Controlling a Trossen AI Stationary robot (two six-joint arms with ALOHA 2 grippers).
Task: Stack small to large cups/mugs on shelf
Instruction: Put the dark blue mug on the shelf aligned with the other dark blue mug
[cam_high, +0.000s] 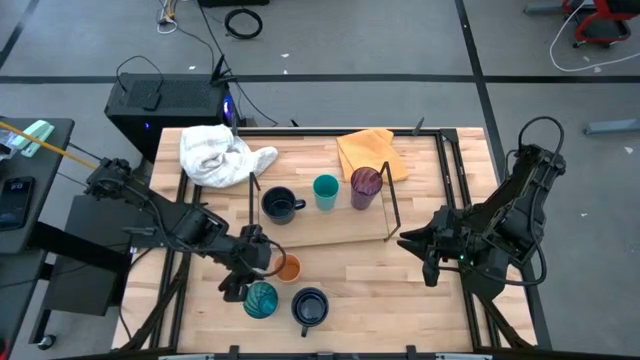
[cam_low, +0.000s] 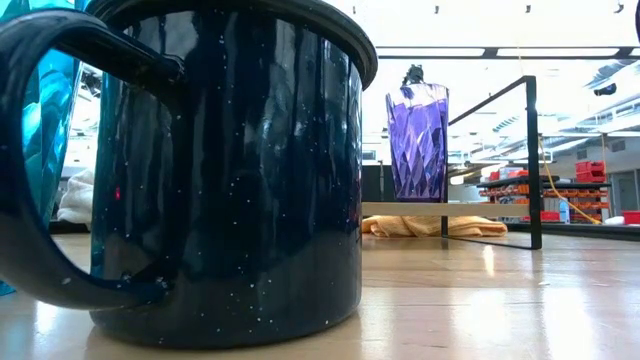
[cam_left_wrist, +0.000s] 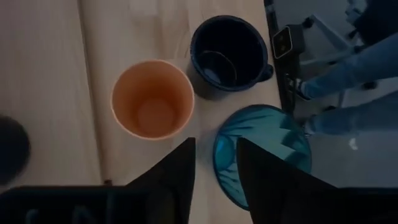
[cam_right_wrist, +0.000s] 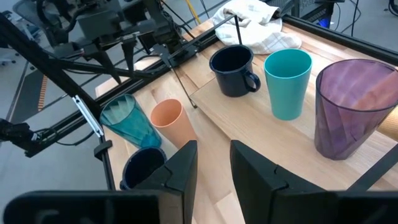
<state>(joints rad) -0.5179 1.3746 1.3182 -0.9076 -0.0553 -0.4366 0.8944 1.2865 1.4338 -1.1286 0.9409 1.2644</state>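
Fingers of the left gripper (cam_left_wrist: 214, 171) hang part-open, empty, over the patterned teal tumbler's (cam_high: 261, 299) ten-o'clock rim, apparently lining up a grasp.

Wooden table (cam_high: 420, 300), shelf (cam_high: 320, 228), white cloth (cam_high: 215, 155)

Overhead view looks straight down; low view sits tabletop-level, tight behind a navy mug (cam_low: 230, 170) — both show it
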